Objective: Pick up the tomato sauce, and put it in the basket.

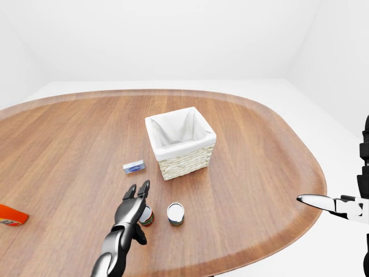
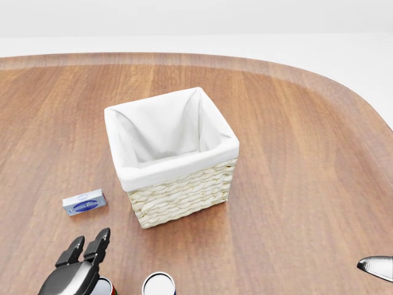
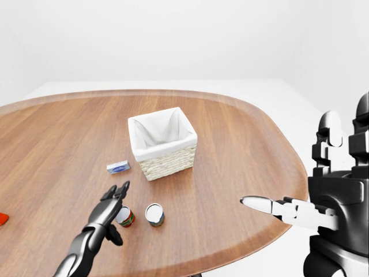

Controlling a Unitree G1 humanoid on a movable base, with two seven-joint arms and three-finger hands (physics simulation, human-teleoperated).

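Two cans sit low in the left-eye view; the red-labelled tomato sauce (image 1: 147, 216) is right under the left robot hand (image 1: 134, 203), fingers spread, holding nothing. Looks rigid and slick, so grab around its sides. Basket (image 1: 180, 142) sits higher up the worktop (image 1: 69, 144).

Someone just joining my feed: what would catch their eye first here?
Probably the wicker basket with its white liner, mid-table in the left-eye view. Next, the left hand, fingers open, over a red-labelled can, with a second can standing to its right. A small blue box lies left of the basket.
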